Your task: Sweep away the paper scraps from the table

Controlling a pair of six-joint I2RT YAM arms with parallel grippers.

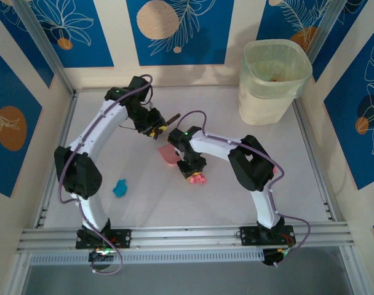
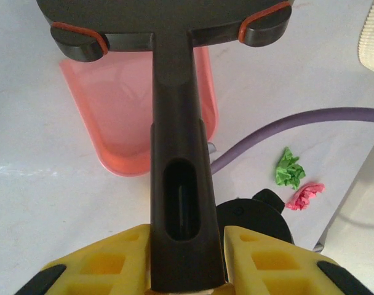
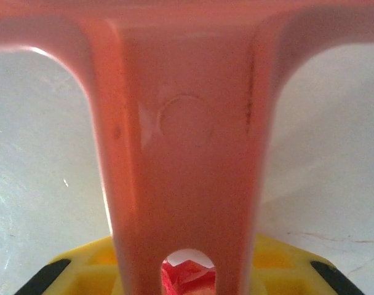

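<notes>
Left gripper [image 2: 187, 261] is clamped on the black brush [image 2: 179, 153] - yellow fingers [image 2: 110, 267] pressed against both sides of the handle. From the left wrist view the brush head sits at the far end, over the pink dustpan [image 2: 135, 104]. We can't tell whether the bristles touch the pan.

Right gripper [image 1: 190, 165] is pinching the dustpan handle. In the right wrist view the handle runs straight out between the yellow fingers [image 3: 82, 267] and flares into the pan. Through the hole at the near end of the handle we see a red scrap [image 3: 186, 278] lying under the gripper.

Paper scraps [image 1: 197, 178] on the tabletop [image 1: 236, 203]:
- A pink-red clump lies just beside the right gripper, on its near side.
- A blue scrap [image 1: 120, 188] lies alone, well apart to the left, near the left arm's elbow.
- In the left wrist view a green scrap [image 2: 290, 169] and a pink scrap [image 2: 305, 195] lie just beside each other, right of the dustpan and below a purple cable [image 2: 310, 120].

In the top view both grippers are mid-tabletop and near each other, brush just behind the dustpan. A pale bin [image 1: 273, 77] stands upright in the far right corner, well apart from the scraps - there's something orange inside, too small to identify.
</notes>
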